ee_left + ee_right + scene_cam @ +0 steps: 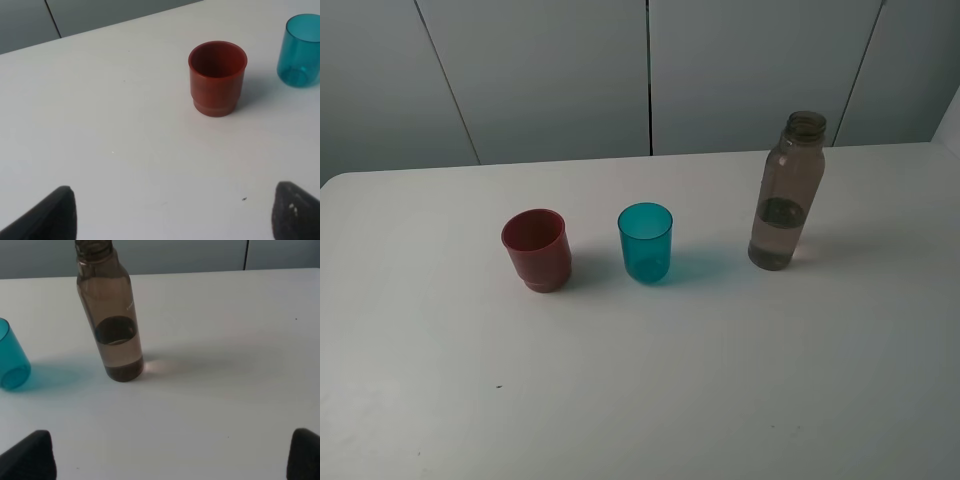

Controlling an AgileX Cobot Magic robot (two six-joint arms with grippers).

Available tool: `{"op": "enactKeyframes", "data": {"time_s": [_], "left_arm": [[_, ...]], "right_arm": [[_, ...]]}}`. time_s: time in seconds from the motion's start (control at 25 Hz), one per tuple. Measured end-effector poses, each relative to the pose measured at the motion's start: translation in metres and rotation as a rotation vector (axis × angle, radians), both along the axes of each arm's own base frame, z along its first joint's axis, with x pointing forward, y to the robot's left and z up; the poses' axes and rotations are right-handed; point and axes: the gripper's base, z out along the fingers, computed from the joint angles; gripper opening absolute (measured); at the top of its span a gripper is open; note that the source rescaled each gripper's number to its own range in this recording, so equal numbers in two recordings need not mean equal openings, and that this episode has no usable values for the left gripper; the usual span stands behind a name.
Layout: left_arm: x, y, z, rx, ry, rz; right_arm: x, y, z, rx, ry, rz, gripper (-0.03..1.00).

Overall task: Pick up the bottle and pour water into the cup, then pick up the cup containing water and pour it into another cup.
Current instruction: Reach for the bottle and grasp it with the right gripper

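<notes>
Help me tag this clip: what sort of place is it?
Probably a lab test bench, not a kitchen: plain white table, grey panelled wall behind, and just a bottle, teal cup and red cup in a row.

Edge of teal cup [12,362] and top of bottle [111,315] outside the right-wrist view.

The bottle [786,192], tall, smoky grey-brown, translucent and uncapped, stands upright at right of centre in the high view, partly filled with water. The cup [645,242], a teal translucent tumbler, stands upright at centre. Another cup [535,249], squat, opaque dark red, stands upright left of it.
</notes>
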Motion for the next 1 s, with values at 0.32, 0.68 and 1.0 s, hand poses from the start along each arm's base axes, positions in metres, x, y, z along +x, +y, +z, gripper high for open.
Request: {"op": "enactKeyframes", "data": {"time_s": [0.32,0.68,1.0], "left_arm": [[0.0,0.0,0.0,0.0,0.0,0.0],[0.0,0.0,0.0,0.0,0.0,0.0],[0.0,0.0,0.0,0.0,0.0,0.0]], "right_arm": [[0.01,0.0,0.001,0.0,0.072,0.001,1.0],[0.084,0.001,0.037,0.042,0.152,-0.011,1.0],[0.154,0.021,0.01,0.104,0.089,0.066,1.0]]}}
